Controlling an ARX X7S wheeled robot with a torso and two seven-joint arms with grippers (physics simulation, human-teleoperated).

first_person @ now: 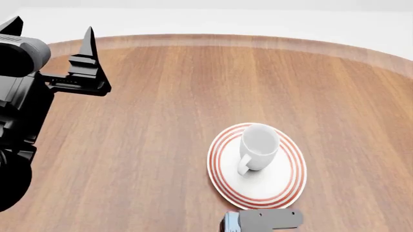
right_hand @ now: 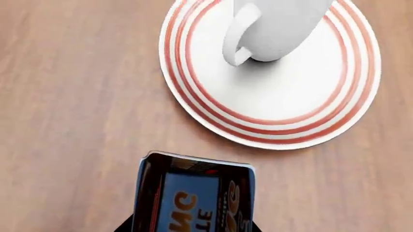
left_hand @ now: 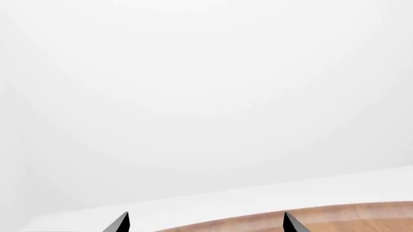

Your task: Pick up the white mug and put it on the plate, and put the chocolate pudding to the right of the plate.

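Note:
The white mug stands upright on the red-ringed plate, handle toward me; both also show in the right wrist view, the mug on the plate. My right gripper is shut on the chocolate pudding, blue face up, just short of the plate's near rim. In the head view only a blue corner of the pudding and the grey gripper show at the bottom edge. My left gripper is open and empty, raised at the far left; its left wrist view shows mostly white background.
The round wooden table carries the plate right of centre. Its far edge shows in the left wrist view. The left arm's black body fills the left side of the head view.

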